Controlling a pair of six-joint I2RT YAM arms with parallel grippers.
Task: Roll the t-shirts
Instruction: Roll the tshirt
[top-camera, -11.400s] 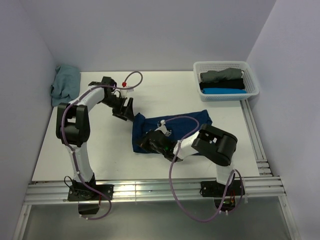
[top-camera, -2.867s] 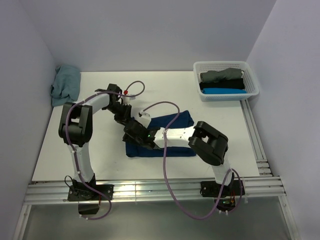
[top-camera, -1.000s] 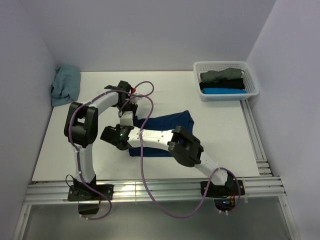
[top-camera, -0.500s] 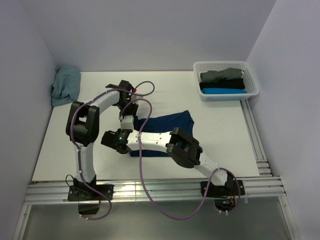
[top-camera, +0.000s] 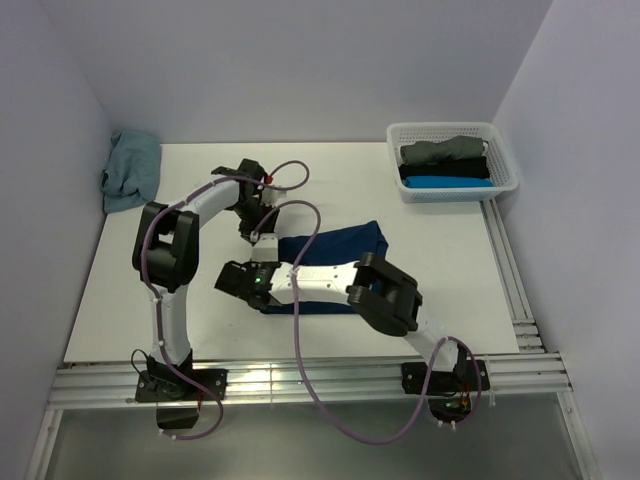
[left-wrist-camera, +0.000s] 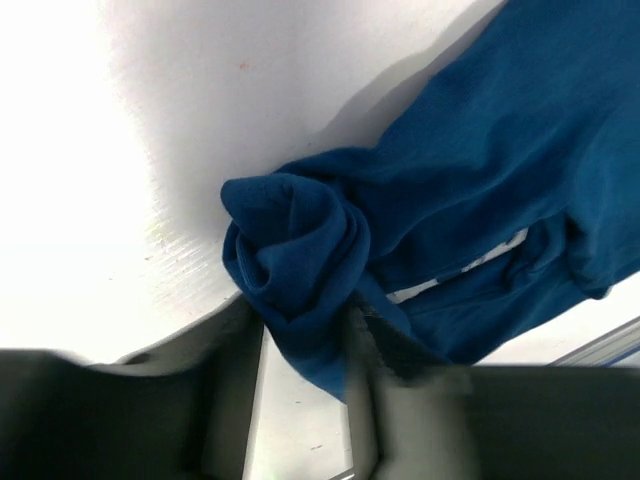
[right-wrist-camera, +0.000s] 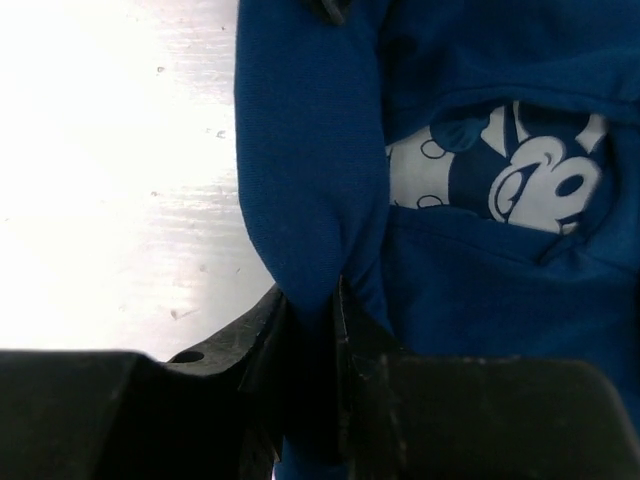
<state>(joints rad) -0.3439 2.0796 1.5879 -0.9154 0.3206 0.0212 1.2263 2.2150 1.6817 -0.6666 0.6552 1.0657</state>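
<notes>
Overhead and wrist views, read left to right, with the navy t-shirt (top-camera: 345, 243) as reference; it lies partly bunched on the white table (top-camera: 120, 300), roughly at mid-table. Far to its left, in the back corner, I see a teal t-shirt (top-camera: 130, 170) in a loose heap. At the shirt's back-left corner sits the left gripper (left-wrist-camera: 305, 340): its fingers stand on either side of a twisted knot of navy cloth, but I cannot tell whether they press it or merely flank it. At the shirt's front-left edge, the right gripper (right-wrist-camera: 310, 310) is clenched on a fold of the navy cloth, the fold squeezed into the narrow slot between its fingers; just past that fold a white cartoon print (right-wrist-camera: 520, 170) shows through a gap in the fabric. Well to the right of the shirt and behind it stands a white basket (top-camera: 440, 127) holding folded t-shirts (top-camera: 445, 167) in grey, black and bright blue.
</notes>
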